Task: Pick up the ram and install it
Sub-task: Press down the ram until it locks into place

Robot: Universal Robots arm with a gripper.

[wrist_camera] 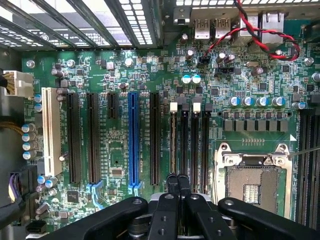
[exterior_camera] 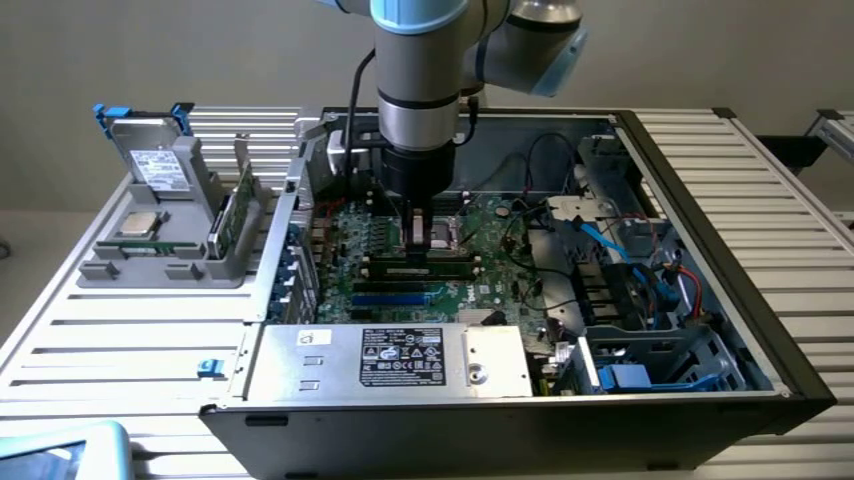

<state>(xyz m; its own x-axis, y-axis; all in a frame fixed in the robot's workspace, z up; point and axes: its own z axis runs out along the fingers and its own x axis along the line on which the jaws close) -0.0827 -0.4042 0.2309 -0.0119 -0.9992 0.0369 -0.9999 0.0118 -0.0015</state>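
My gripper (exterior_camera: 419,250) reaches straight down into the open computer case (exterior_camera: 707,250), over the motherboard (exterior_camera: 501,235). Its black fingers are shut against each other with nothing between them. In the wrist view the gripper (wrist_camera: 178,181) has its tips over the first two black memory slots. The ram (exterior_camera: 454,263) is a slim green stick lying along those slots, just under the fingertips. Seen edge-on, the ram (wrist_camera: 173,142) stands as a thin pale line in the slot nearest the long expansion slots. I cannot tell whether the fingertips touch it.
The open processor socket (wrist_camera: 255,182) lies beside the memory slots, and a blue expansion slot (wrist_camera: 133,140) on their other side. A silver power supply (exterior_camera: 400,358) fills the case front; cables (exterior_camera: 627,250) crowd the exterior view's right. A grey rack (exterior_camera: 160,255) outside holds a processor chip (exterior_camera: 138,224) and a green card (exterior_camera: 234,215).
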